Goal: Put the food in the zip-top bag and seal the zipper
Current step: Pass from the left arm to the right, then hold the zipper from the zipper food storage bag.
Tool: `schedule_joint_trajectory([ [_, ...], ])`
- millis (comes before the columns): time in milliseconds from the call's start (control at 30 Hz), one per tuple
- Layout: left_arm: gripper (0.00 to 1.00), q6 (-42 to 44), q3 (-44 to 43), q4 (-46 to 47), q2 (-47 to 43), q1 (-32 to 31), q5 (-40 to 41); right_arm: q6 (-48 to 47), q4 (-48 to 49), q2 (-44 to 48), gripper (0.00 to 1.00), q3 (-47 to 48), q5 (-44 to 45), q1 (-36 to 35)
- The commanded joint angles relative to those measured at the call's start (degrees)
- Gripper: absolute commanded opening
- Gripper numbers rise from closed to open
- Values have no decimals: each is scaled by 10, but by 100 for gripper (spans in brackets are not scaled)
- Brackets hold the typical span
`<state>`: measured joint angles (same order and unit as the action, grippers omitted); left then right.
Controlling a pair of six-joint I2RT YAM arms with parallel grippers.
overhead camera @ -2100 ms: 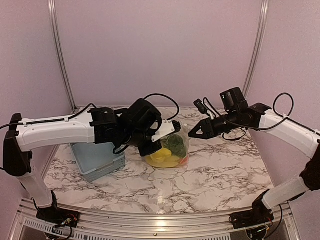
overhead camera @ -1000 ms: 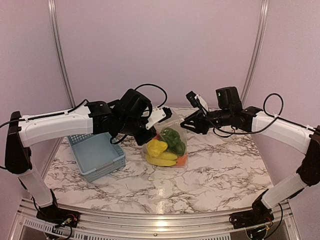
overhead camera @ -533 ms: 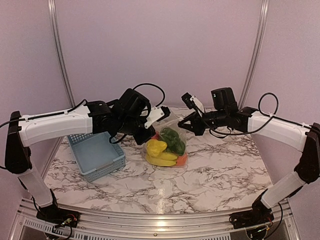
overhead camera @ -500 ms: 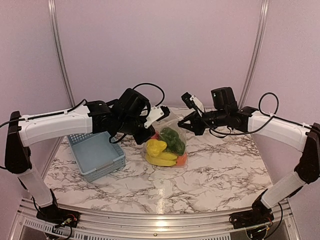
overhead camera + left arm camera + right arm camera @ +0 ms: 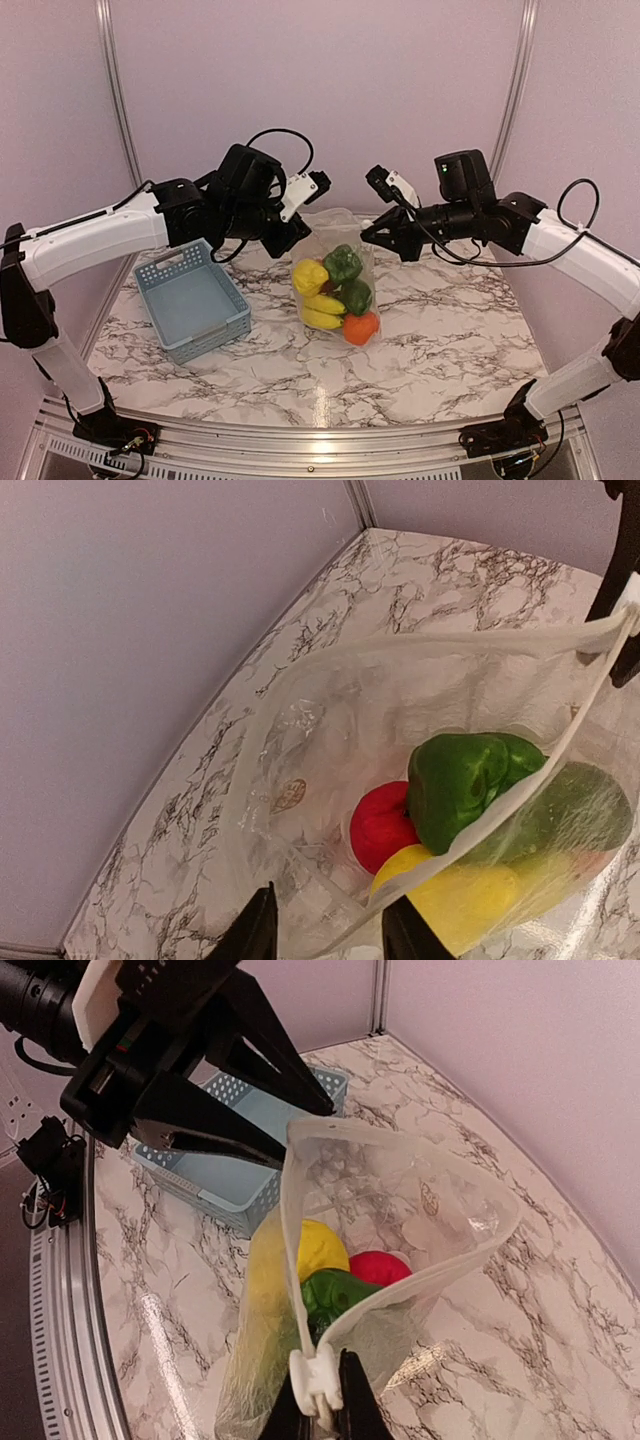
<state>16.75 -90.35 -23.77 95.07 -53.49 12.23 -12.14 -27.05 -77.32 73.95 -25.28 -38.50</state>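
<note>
Right wrist: your right end effector [image 5: 322, 1405] pinches the zipper [image 5: 290, 1250] to hold the zip-top bag [image 5: 400, 1210] upright; left end effector [image 5: 300, 1135] stands spread.

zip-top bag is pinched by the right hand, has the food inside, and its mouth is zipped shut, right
Not quite. The mouth of the zip-top bag is not zipped shut: it gapes wide open, as the right wrist view shows. The rest holds: the right hand pinches the bag's edge and the food is inside.
</note>
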Motion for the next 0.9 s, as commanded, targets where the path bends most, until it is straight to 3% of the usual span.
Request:
schedule_joint_trajectory([
  [0, 49, 7, -29, 32, -31, 6, -98, -27, -44, 11, 0, 39, 7, -2],
  [100, 59, 8, -32, 53, -33, 6, -132, -33, -57, 0, 0, 49, -7, -3],
  [233, 63, 10, -36, 50, -45, 6, -148, -32, -60, -23, 0, 69, -19, -9],
  [467, 75, 13, -17, 10, -91, 6, -190, -56, -115, -98, 0, 173, -10, -96],
  [867, 65, -8, 44, 0, -119, 6, -276, -55, -92, -114, 0, 158, -49, -108],
])
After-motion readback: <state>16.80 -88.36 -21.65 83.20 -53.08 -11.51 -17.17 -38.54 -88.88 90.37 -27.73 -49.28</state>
